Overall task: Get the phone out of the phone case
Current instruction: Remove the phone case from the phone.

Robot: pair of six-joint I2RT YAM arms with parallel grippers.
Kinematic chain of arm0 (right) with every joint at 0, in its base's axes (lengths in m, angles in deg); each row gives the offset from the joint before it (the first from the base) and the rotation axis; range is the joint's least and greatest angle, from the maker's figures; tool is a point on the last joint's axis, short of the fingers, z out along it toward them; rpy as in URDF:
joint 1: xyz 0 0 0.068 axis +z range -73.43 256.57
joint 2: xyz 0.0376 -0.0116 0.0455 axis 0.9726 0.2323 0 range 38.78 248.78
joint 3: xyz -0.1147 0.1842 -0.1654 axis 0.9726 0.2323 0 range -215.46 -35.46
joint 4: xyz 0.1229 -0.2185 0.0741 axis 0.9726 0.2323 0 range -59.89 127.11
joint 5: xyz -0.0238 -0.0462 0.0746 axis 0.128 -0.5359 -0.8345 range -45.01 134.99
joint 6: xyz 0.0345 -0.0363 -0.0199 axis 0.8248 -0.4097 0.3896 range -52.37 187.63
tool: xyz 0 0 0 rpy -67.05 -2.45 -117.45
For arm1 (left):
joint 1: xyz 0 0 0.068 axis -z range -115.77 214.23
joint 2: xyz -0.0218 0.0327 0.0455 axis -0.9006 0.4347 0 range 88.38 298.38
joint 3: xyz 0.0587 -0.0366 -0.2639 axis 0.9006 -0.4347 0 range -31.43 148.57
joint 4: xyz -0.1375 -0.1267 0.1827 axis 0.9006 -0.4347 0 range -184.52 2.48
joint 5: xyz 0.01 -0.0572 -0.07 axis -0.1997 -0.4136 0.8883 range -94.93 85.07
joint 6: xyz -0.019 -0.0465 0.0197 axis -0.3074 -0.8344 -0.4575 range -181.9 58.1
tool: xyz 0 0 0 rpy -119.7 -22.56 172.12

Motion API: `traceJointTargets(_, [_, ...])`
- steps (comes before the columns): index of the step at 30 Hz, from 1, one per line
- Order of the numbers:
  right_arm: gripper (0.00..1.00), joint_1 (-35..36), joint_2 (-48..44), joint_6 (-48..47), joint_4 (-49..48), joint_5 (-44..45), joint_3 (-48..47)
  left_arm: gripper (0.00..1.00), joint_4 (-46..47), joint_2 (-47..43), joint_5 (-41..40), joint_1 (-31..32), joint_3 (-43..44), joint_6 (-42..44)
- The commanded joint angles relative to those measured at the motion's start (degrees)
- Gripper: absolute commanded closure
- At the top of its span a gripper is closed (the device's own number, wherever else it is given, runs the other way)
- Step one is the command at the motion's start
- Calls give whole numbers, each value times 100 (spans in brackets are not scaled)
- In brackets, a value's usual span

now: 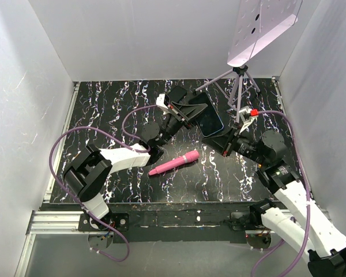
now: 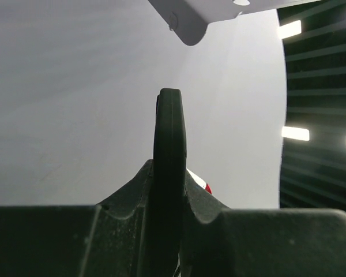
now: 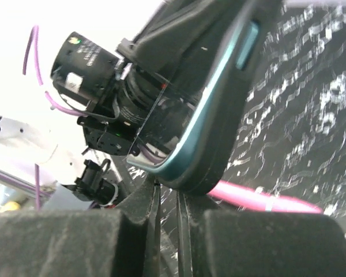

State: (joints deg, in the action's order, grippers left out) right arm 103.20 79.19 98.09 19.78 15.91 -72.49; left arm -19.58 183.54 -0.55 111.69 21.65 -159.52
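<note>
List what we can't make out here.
- Top view: whether the phone has started leaving the phone case; too small.
- Left wrist: phone case seen edge-on only, lower part buried in the left gripper.
- Right wrist: phone case top cut off by the frame; pink tool partly behind it.

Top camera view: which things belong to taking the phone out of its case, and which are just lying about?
For the job: teal-edged smartphone, black phone case around it, left gripper, right gripper.
Lying about: pink cylindrical pen-like stick, small tripod carrying a white panel.
</note>
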Motion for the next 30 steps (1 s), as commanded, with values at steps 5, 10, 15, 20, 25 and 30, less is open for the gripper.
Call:
traceJointTargets(5, [62,-299,355,1015,3704,1311,-620,100,1775,-1095,388,-263,-420,515])
traceJointTargets(10, [22,-299,-251,953,4099,570,-953,100,1495,-1052,493,-580,-536,920])
traceJointTargets(15, [27,-325,-95,1102,4233,176,-1709,100,1257,-990,686,-651,-465,1131])
traceJointTargets(20, [46,-448,301,1822,3303,-642,-2062,100,958,-1069,862,-651,-404,1368])
traceJointTargets(25, [57,-554,398,1946,2993,-800,-2273,100,624,-1192,1038,-659,-342,1606])
traceJointTargets(30, [65,-624,407,2069,2765,-933,-2308,100,606,-1157,1065,-659,-351,1606])
